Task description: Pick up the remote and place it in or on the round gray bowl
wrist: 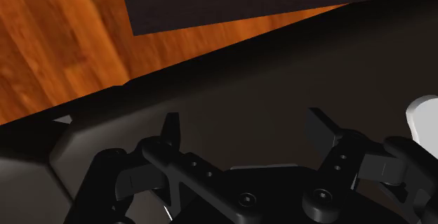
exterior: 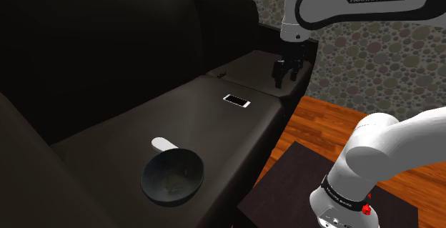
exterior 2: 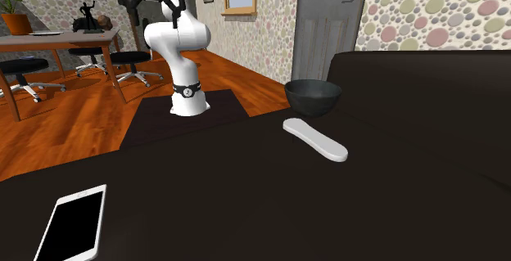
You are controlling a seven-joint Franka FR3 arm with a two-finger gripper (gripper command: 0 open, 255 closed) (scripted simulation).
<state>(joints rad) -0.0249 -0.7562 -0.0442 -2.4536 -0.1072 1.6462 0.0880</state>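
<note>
Remote [exterior: 164, 144] lies by the bowl [exterior: 172, 176], maybe touching, well apart from claw [exterior: 286, 78].

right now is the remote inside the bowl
No, the remote lies flat on the sofa seat beside the bowl.

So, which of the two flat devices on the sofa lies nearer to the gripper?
The phone with the black screen; the plain white remote lies farther off, beside the dark bowl.

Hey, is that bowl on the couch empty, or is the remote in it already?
Empty. In the shoulder view the bowl is bare inside; the remote lies beside it on the couch.
</note>
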